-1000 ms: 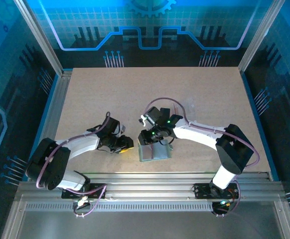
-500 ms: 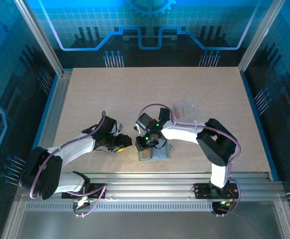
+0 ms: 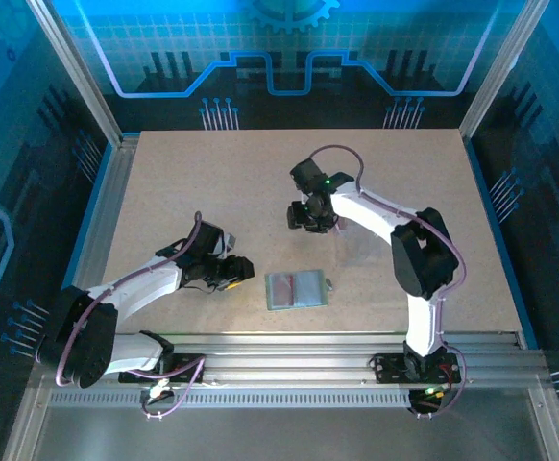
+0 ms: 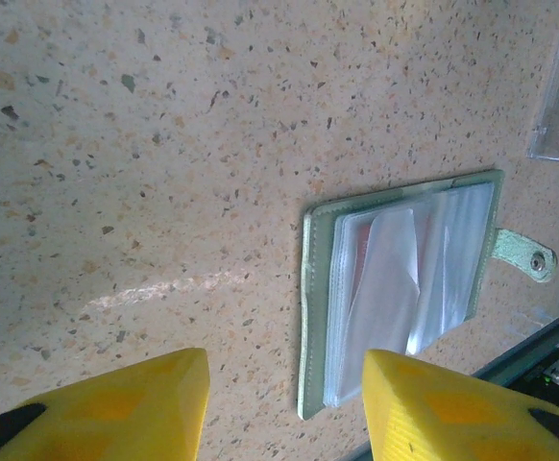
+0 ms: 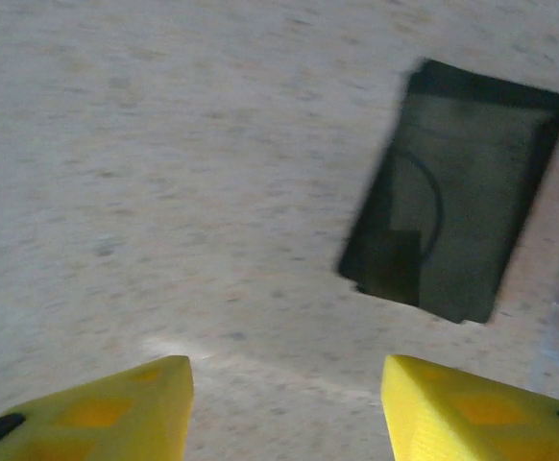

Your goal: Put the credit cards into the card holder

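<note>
Card holder (image 3: pixel 295 289) flat | left gripper (image 4: pixel 284 389) beside, fingers apart | right gripper (image 5: pixel 284 389) above black card (image 5: pixel 457 192), apart

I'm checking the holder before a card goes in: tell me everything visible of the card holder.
The card holder lies flat and open on the speckled table, near its front edge. Its cover is pale green; inside are glossy clear plastic sleeves, slightly puffed, with a reddish tint showing through one. A small green strap with a snap stud sticks out from one side. Only the table touches it.
</note>
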Controlling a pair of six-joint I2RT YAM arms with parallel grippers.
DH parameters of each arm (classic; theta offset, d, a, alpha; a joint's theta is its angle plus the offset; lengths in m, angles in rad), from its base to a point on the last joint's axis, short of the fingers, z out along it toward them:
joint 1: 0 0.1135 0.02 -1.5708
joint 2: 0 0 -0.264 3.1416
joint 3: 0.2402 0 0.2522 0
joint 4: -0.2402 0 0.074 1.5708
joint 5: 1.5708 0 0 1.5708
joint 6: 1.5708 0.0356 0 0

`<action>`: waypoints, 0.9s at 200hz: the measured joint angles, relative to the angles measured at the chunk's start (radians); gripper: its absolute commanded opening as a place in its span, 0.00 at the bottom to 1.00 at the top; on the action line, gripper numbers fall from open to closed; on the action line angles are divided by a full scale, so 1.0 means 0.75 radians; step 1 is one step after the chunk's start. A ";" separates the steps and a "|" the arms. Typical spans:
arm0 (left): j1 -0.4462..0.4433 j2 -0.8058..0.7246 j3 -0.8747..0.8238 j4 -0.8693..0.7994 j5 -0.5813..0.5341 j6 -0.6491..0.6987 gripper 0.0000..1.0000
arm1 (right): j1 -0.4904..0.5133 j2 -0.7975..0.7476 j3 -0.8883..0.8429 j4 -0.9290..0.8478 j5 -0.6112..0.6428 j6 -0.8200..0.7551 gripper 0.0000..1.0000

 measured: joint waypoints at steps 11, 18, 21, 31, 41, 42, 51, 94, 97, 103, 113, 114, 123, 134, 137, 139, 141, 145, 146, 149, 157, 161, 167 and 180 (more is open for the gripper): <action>0.000 0.001 0.000 0.006 0.000 -0.001 0.47 | -0.009 0.045 0.021 -0.030 0.030 0.011 0.63; 0.000 0.001 0.000 0.010 0.001 -0.001 0.47 | -0.010 0.071 0.036 -0.049 0.049 0.016 0.64; 0.000 0.001 0.000 0.011 0.001 -0.001 0.47 | -0.010 0.081 0.044 -0.059 0.059 0.017 0.64; 0.000 0.003 0.000 0.016 0.001 -0.002 0.47 | -0.010 0.118 0.072 -0.083 0.080 0.033 0.66; 0.000 0.005 -0.001 0.022 0.001 -0.004 0.47 | -0.010 0.140 0.092 -0.097 0.104 0.043 0.69; 0.000 0.006 -0.001 0.023 0.001 -0.004 0.47 | -0.010 0.141 0.093 -0.097 0.107 0.046 0.69; 0.000 0.008 -0.001 0.030 0.001 -0.005 0.47 | -0.011 0.153 0.104 -0.108 0.126 0.060 0.71; 0.000 0.008 -0.007 0.050 0.006 -0.005 0.46 | -0.022 0.210 0.173 -0.142 0.183 0.093 0.73; 0.000 0.008 -0.009 0.051 0.006 -0.005 0.46 | -0.025 0.215 0.175 -0.143 0.184 0.096 0.73; 0.000 0.008 -0.012 0.051 0.006 -0.004 0.46 | -0.028 0.224 0.179 -0.143 0.187 0.098 0.73; 0.000 0.008 -0.017 0.052 0.006 -0.004 0.46 | -0.036 0.237 0.183 -0.149 0.190 0.101 0.74; 0.000 0.008 -0.018 0.052 0.006 -0.005 0.46 | -0.037 0.238 0.183 -0.148 0.190 0.102 0.74; 0.000 0.008 -0.020 0.050 0.006 -0.004 0.46 | -0.045 0.251 0.189 -0.154 0.192 0.106 0.74; 0.000 0.008 -0.021 0.051 0.006 -0.004 0.46 | -0.051 0.268 0.205 -0.168 0.198 0.107 0.75; 0.000 0.008 -0.021 0.052 0.006 -0.004 0.46 | -0.053 0.270 0.209 -0.169 0.200 0.109 0.75; 0.000 0.008 -0.021 0.052 0.006 -0.005 0.46 | -0.053 0.270 0.210 -0.169 0.200 0.110 0.75; 0.000 0.008 -0.021 0.054 0.006 -0.004 0.46 | -0.054 0.270 0.211 -0.169 0.200 0.110 0.75; 0.000 0.008 -0.022 0.056 0.006 -0.005 0.45 | -0.056 0.273 0.213 -0.169 0.200 0.111 0.75; 0.000 0.008 -0.023 0.056 0.006 -0.005 0.45 | -0.056 0.273 0.214 -0.170 0.200 0.111 0.75; 0.000 0.008 -0.024 0.060 0.007 -0.004 0.45 | -0.057 0.275 0.215 -0.170 0.200 0.113 0.75; 0.000 0.008 -0.028 0.066 0.006 -0.004 0.45 | -0.060 0.279 0.220 -0.171 0.200 0.116 0.75; 0.000 0.008 -0.030 0.065 0.007 -0.005 0.45 | -0.060 0.281 0.223 -0.173 0.200 0.116 0.75; 0.000 0.008 -0.033 0.066 0.007 -0.005 0.45 | -0.060 0.284 0.228 -0.176 0.200 0.118 0.76; 0.000 0.008 -0.038 0.068 0.007 -0.005 0.45 | -0.060 0.292 0.238 -0.181 0.199 0.121 0.76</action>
